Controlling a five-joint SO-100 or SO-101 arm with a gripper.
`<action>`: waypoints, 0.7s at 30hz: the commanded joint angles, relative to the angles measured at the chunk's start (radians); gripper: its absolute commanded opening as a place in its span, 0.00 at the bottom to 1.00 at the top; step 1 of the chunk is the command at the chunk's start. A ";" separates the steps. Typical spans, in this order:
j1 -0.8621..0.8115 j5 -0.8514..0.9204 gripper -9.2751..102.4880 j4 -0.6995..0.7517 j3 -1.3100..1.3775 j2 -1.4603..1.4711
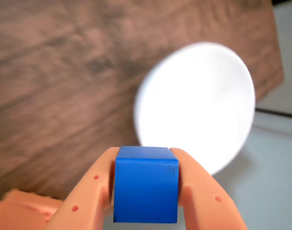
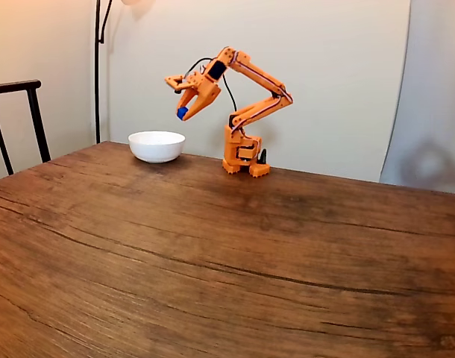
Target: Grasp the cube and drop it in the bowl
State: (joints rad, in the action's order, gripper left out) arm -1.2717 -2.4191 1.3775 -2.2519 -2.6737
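Your gripper has its two orange fingers clamped on the cube, one finger pressed against each side face, so the cube sits squarely between the tips with its top and front faces showing in the wrist view. You're holding it high: in the fixed view the cube hangs well above the table, raised so it can clear the rim on the way in. The bowl lies ahead of the fingertips and slightly right in the wrist view, so judged from here you're over or close to its near edge, not its centre; the fixed view puts the bowl below the fingers and a little left. The release likely wants a bit more reach forward so the drop lands inside rather than on the rim. The bowl sits near the table's far edge, just beside the arm's base, within easy reach. Count: one cube, one bowl, one arm, two fingers. The bowl looks empty. A dark chair and a lamp pole stand behind, off the table.
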 commanded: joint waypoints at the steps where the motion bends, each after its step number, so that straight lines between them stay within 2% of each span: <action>1: -0.098 -0.080 0.15 -0.080 -0.006 0.035; 6: -0.209 -0.110 0.15 -0.216 -0.043 0.161; 9: -0.238 -0.103 0.17 -0.252 -0.041 0.233; 15: -0.233 -0.098 0.39 -0.241 -0.028 0.285; 21: -0.184 -0.098 0.38 -0.146 0.029 0.282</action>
State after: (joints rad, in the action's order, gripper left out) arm -1.4788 -2.5173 1.1888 -2.2841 -2.3899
